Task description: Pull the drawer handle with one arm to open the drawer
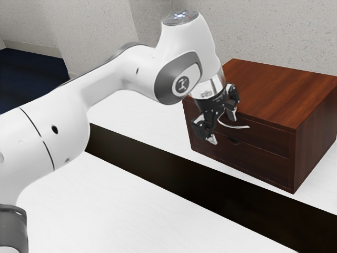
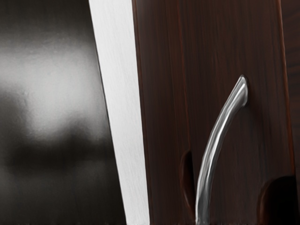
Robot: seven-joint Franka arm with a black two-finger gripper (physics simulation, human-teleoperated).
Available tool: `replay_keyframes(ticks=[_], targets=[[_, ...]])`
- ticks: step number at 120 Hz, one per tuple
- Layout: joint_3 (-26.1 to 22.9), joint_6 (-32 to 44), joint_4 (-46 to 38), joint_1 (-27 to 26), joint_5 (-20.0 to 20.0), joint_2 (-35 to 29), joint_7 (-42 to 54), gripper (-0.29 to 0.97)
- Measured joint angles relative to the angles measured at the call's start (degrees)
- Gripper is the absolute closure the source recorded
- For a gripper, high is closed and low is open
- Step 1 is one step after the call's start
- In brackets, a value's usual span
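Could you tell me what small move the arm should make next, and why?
Probably close the end effector on the handle: it looks open, straddling the silver bar, and the drawer front looks flush with the cabinet, so pulling has not begun.

A: Arm (image 1: 105, 84), how is it finished?
B: Glossy white shells are seen, w/ grey rings (image 1: 10, 226) at the joints. Small dark screw holes (image 1: 54, 127) are dotted along the links. A grey disc (image 1: 180, 84) w/ a white mark is set in the wrist joint, and a rounded cap (image 1: 181, 17) w/ faint dots sits on top.
A: Gripper (image 1: 221, 126)?
B: Black, two-fingered, mounted under a silver flange (image 1: 213, 90).
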Motion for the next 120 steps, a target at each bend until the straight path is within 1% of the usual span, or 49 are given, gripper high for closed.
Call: replay_keyframes(ticks=[17,36,46,78,94,120], targets=[[-0.18,0.38,-0.49,0.01,-0.04,0.00,0.07,0.26],[-0.22,0.67,-1.31,0.30,-0.25,-0.10,0.45,0.33],[-0.20,0.68,-2.01,0.48,-0.98,-0.33,0.69,0.37],[-0.20,0.17,-3.23,0.63,-1.61,-1.18,0.98,0.60],[-0.01,0.76,-3.55,0.53,-1.78,-1.86,1.08,0.65],[-0.13,1.12,-7.89,0.56,-1.79,-5.07,1.20,0.68]])
